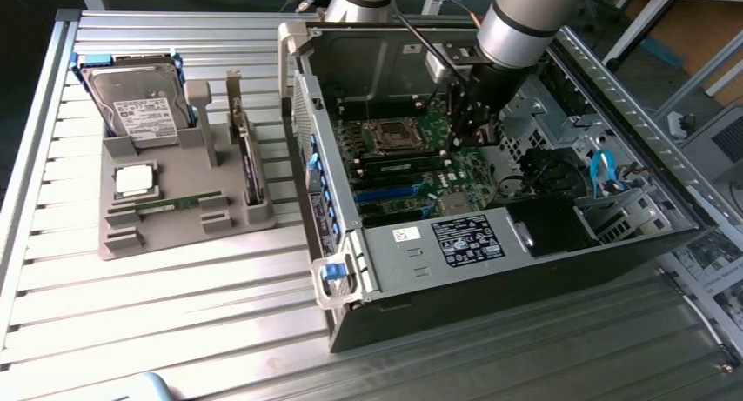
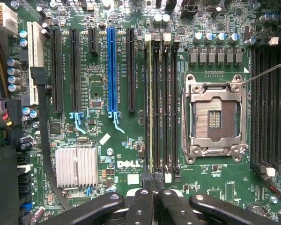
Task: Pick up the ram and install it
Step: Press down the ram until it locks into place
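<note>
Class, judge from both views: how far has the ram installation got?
Done: a ram stick stands edge-on along a memory slot beside the CPU socket, inside the open computer case. In hand: the shut gripper sits at that stick's end; it grips nothing, but whether it is pressing, I cannot tell. Left: full seating is not confirmed. Another green stick stands in the grey tray.

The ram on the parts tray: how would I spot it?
Find the grey tray on the exterior view's left of the open computer case. The ram stands on its long edge beside the square silver CPU chip: a long, thin green strip, unlike the big hard drive.
</note>
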Controlling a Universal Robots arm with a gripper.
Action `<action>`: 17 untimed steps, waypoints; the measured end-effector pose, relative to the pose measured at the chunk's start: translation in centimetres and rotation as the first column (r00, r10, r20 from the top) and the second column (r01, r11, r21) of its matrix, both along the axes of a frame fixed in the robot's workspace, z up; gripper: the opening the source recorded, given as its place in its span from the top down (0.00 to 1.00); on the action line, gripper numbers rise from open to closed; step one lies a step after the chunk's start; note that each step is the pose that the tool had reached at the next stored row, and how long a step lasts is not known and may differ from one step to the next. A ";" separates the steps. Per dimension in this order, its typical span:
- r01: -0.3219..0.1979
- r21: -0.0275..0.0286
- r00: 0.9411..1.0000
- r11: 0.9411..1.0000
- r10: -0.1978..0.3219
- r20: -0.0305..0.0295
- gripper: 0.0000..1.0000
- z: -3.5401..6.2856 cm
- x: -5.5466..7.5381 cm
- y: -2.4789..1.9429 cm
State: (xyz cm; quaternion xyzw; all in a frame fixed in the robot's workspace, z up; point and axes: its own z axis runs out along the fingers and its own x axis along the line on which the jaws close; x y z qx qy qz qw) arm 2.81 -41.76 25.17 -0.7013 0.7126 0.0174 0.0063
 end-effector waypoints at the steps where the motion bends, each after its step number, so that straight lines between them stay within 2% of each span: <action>1: 0.000 0.000 1.000 1.000 0.000 0.000 0.89 -0.08 0.0 0.00; 17: 0.000 0.000 1.000 1.000 0.000 0.000 0.89 -1.49 -0.1 0.00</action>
